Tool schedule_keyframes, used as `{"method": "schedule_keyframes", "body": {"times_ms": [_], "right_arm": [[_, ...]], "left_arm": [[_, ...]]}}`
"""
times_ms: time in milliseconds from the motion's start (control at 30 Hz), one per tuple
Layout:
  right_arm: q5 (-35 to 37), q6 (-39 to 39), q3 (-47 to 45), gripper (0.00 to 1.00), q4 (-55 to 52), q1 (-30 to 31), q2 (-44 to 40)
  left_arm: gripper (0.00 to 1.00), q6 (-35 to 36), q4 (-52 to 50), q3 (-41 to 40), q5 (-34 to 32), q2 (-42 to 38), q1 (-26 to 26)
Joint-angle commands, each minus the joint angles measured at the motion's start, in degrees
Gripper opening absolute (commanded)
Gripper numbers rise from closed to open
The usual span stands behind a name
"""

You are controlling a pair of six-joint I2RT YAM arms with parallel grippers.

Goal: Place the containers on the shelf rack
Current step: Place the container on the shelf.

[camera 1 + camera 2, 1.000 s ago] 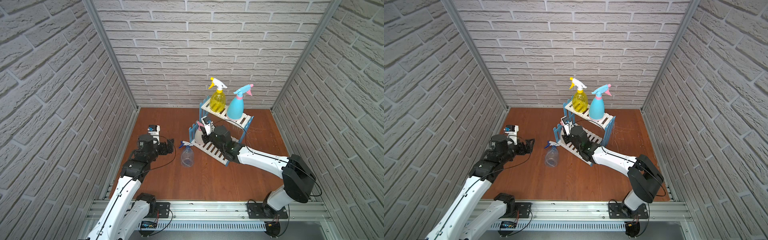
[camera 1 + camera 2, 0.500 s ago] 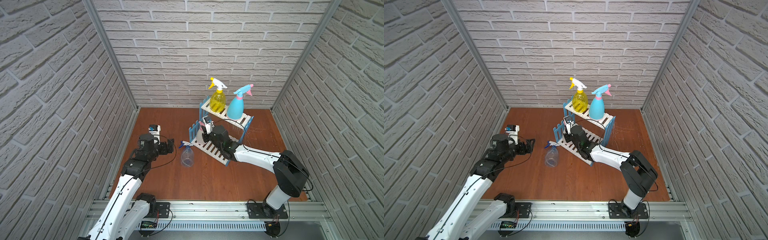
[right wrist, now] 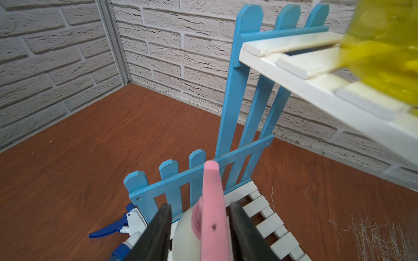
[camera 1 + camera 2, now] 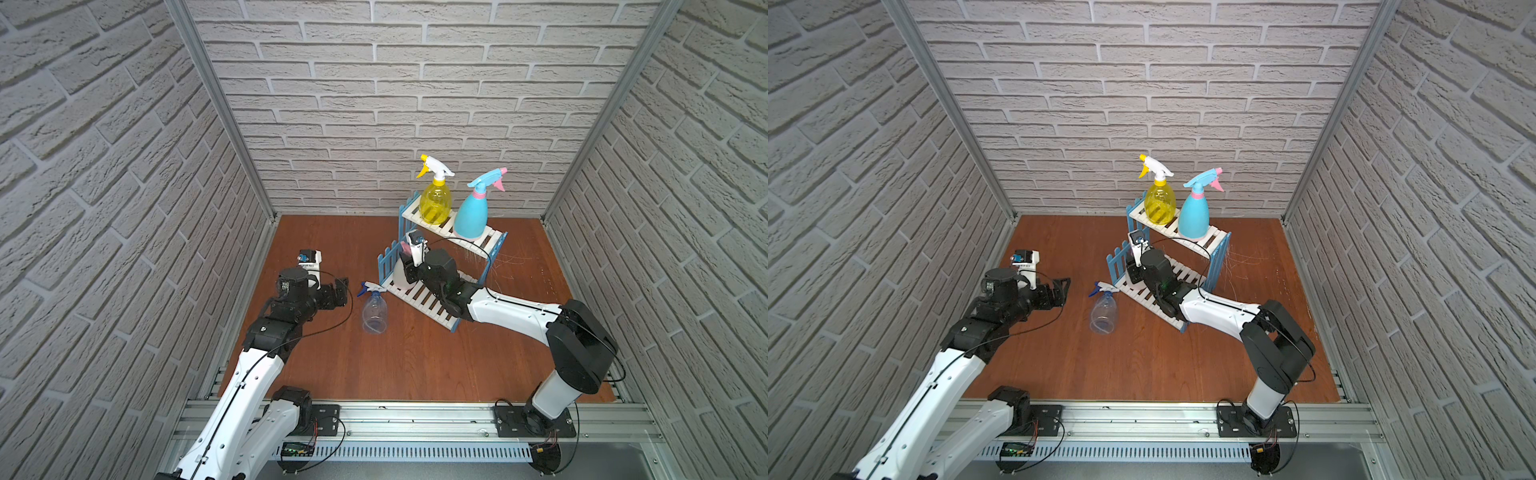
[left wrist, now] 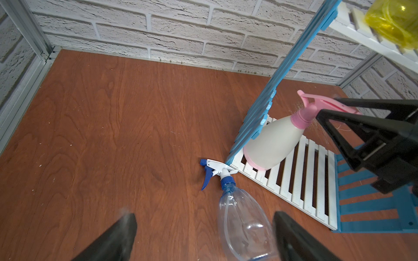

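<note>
The shelf rack (image 4: 424, 303) stood on the desk (image 4: 374, 365) towards the back wall, and it already carried three of the four containers. On its upper shelf the yellow bottle (image 4: 435, 203) and the light blue bottle (image 4: 471, 214) stood upright, just beside each other, as both top views showed.

On the rack's lower shelf, the cream-white bottle (image 5: 271, 140) rested with its pink base on the white slats, right against the rack's blue picket side panel. The right arm (image 4: 511, 311) reached in over that lower shelf. The right jaws straddled the bottle's pink trigger head (image 3: 212, 203) and stood parted. A gap showed on one side of the trigger, and the other jaw lay close to it, so they were not pinching it.

The clear bottle (image 4: 375, 313) lay on its side on the desk, off the rack. Its blue-white trigger (image 5: 214, 169) sat right at the front corner of the rack's lower shelf.

The left arm (image 4: 257, 365) was well apart from the rack, on the far side of the clear bottle. The left jaws were spread wide and held nothing, with the clear bottle's body showing between them in the left wrist view.
</note>
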Motion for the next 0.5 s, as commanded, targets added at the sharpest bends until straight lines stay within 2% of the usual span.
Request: {"method": "schedule_keyframes", "body": {"times_ms": [0,67,100,167,200,467], "right_arm": [[0.1,0.4,1.5,0.58,0.1,-0.2,-0.4],[-0.1,0.5,1.5,0.65,-0.3,-0.2,-0.8],[-0.2,0.5,1.4,0.74,-0.4,-0.2,-1.1],[-0.2,0.6,1.1,0.96,-0.8,-0.2,-1.7],[-0.3,0.6,0.7,1.00,-0.9,-0.2,-2.2],[-4.8,0.5,-3.9,1.00,-4.5,-0.1,-10.9]], "left_arm": [[0.98,0.9,2.2,-0.8,-0.2,-0.8,0.3],[0.98,1.0,2.2,-0.8,-0.3,-0.8,0.3],[0.98,1.0,2.2,-0.8,-0.3,-0.8,0.3],[0.98,1.0,2.3,-0.8,-0.3,-0.6,0.3],[0.98,1.0,2.3,-0.8,-0.2,-0.4,0.3],[0.98,0.9,2.2,-0.5,0.3,0.2,0.3]]}}
